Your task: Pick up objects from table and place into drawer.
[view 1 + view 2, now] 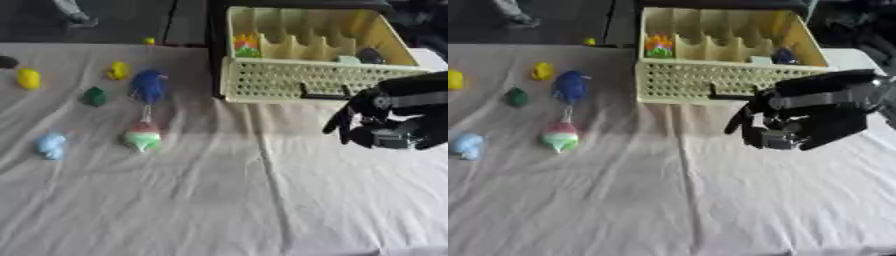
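Note:
A cream slotted drawer (289, 80) stands at the back of the white-clothed table. Inside it lie an orange and green object (247, 45), a dark object (370, 55) and a pale one (348, 59). My right hand (798, 125) hangs just in front of the drawer's right half, fingers (741, 120) relaxed and pointing down, nothing seen in it. On the left of the table lie a blue toy (149, 85), a red, white and green toy (143, 136), a dark green piece (94, 96), two yellow pieces (118, 70) (28, 78) and a light blue piece (51, 145). Only a fingertip of my left hand is in view, at the left edge.
A tiny yellow thing (149, 41) sits at the back edge of the table. The cloth (227, 200) is creased across the middle and front. Dark floor lies beyond the table.

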Available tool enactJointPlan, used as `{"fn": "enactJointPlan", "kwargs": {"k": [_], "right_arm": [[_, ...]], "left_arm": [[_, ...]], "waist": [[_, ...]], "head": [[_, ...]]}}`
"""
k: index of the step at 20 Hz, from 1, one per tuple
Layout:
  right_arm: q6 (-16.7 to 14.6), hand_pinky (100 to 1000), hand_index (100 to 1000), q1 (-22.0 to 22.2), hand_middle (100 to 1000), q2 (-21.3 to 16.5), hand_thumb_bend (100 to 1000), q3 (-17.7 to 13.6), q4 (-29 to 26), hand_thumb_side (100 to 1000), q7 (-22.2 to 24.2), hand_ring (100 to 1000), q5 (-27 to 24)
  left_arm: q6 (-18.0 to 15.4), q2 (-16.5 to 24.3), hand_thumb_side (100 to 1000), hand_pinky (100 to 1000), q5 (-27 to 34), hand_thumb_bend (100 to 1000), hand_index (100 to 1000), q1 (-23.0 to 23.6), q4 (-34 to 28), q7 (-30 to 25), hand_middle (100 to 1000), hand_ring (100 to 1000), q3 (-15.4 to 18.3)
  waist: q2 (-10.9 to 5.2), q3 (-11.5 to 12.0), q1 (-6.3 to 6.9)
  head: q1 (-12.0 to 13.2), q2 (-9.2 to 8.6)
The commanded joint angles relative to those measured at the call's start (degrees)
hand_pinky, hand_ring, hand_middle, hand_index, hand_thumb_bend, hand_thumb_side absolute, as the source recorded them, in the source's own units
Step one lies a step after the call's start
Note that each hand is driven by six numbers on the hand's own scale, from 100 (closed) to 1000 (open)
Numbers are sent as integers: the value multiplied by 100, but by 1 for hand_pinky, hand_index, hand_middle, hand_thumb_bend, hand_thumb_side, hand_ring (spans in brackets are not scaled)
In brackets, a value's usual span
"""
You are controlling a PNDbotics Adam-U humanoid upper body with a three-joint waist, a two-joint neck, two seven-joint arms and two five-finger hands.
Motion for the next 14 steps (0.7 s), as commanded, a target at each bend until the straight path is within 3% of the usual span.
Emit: {"fn": "enactJointPlan", "kwargs": {"k": [1, 8, 14], "right_arm": [[75, 130, 912, -224, 687, 20, 100, 76, 352, 1000, 28, 311, 156], [-14, 127, 920, -534, 734, 301, 100, 141, 1320, 1000, 31, 312, 414], [-156, 125, 914, -637, 757, 396, 100, 97, 1784, 1000, 31, 313, 641]], "left_arm": [[24, 12, 925, 626, -13, 100, 964, -70, -101, -23, 686, 745, 0], [63, -4, 929, 629, -14, 100, 963, -80, -101, -43, 685, 745, -4], [76, -16, 933, 631, -24, 100, 963, -70, -101, -62, 684, 744, -2]], "waist": [[-79, 24, -13], [-26, 158, -85], [30, 225, -121]], "head": [[-40, -85], [-84, -170], [-117, -239]]}}
